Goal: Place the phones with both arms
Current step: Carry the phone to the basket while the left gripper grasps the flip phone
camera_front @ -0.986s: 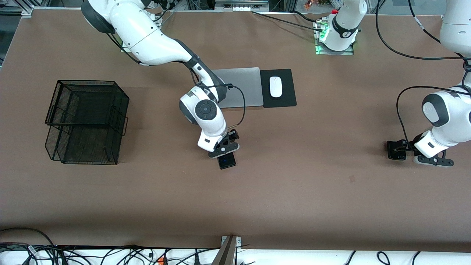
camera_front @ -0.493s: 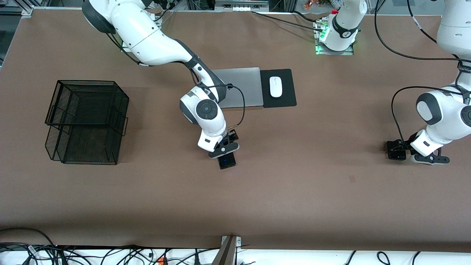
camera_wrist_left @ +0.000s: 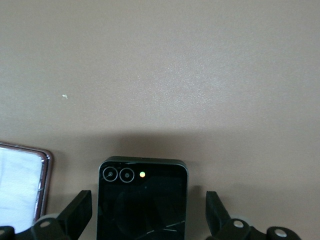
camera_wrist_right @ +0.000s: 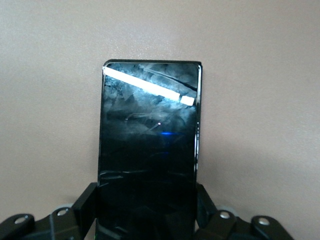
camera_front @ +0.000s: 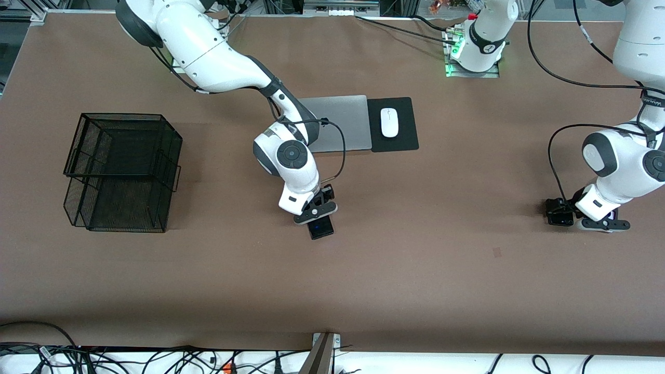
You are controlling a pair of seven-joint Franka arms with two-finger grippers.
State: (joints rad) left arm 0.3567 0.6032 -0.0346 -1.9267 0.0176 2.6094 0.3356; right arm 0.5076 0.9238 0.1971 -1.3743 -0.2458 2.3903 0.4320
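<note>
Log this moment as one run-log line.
right gripper: jaws shut on long black phone | left gripper: jaws open astride square black phone

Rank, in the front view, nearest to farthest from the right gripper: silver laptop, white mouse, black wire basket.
From the right gripper:
1. Flat silver laptop, toward the robot bases.
2. White oval mouse, on its black pad beside the laptop.
3. Black wire-mesh basket, at the right arm's table end.

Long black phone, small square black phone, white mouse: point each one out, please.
long black phone (camera_wrist_right: 149, 145), right wrist view, middle of its glass face.
small square black phone (camera_wrist_left: 142, 200), left wrist view, middle of its dark face.
white mouse (camera_front: 389, 122), front view, centre of its top shell.
</note>
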